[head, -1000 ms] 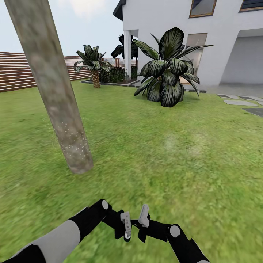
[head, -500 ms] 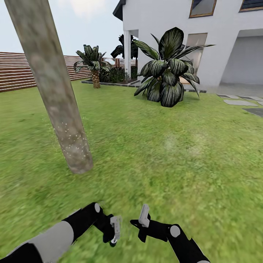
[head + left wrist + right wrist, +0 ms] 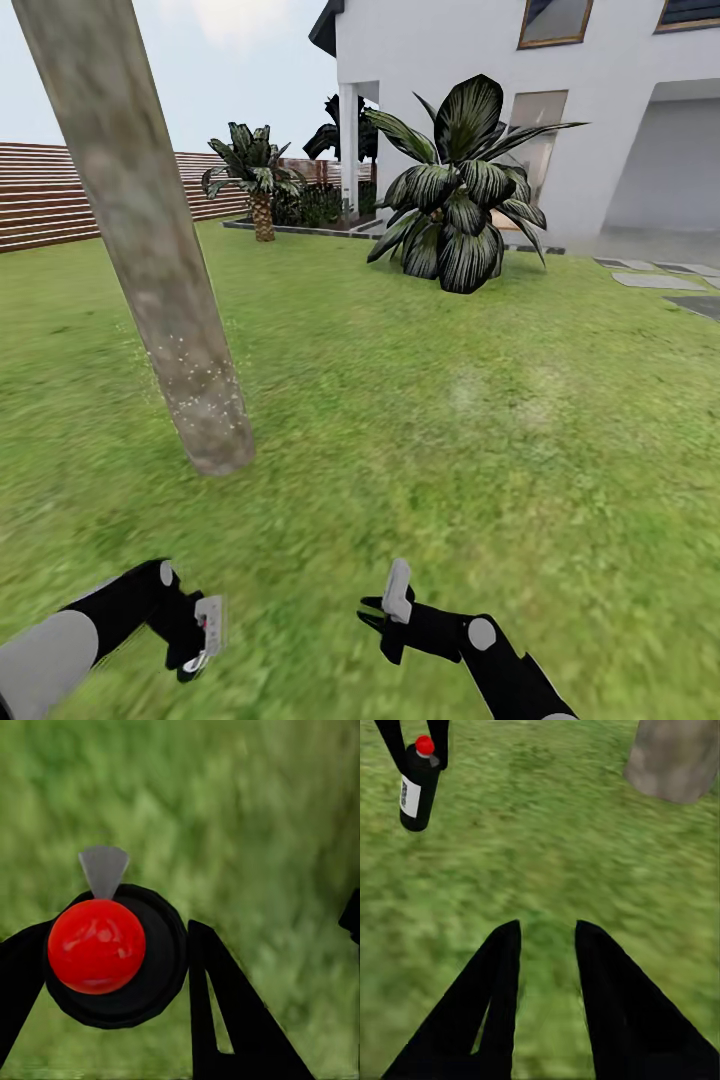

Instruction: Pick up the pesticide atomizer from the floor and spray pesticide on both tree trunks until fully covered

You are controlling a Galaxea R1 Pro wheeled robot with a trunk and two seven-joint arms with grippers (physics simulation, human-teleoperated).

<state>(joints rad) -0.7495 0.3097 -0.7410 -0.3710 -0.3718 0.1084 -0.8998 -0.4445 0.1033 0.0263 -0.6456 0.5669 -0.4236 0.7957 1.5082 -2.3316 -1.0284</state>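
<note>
One tree trunk [image 3: 150, 260], thick and mottled beige-grey, leans across the left of the head view, with pale speckles low on it near the grass. Its base [image 3: 675, 757] also appears in the right wrist view. The pesticide atomizer [image 3: 417, 786] is a black bottle with a white label and a red round cap [image 3: 96, 945]. My left gripper [image 3: 200, 648] is shut on it low at the left, over the grass. My right gripper [image 3: 378, 622] hovers open over bare lawn, its dark fingers [image 3: 499, 997] apart with nothing between them.
A big dark-leaved plant [image 3: 460, 210] stands ahead in front of the white house [image 3: 600, 110]. A short palm [image 3: 260, 190] and the slatted fence [image 3: 50, 200] lie at the back left. Grey stepping stones [image 3: 655, 281] are at the right. Lawn stretches ahead.
My left arm has swung out to the left with the atomizer, away from the right gripper. The right arm and the view have stayed still.
</note>
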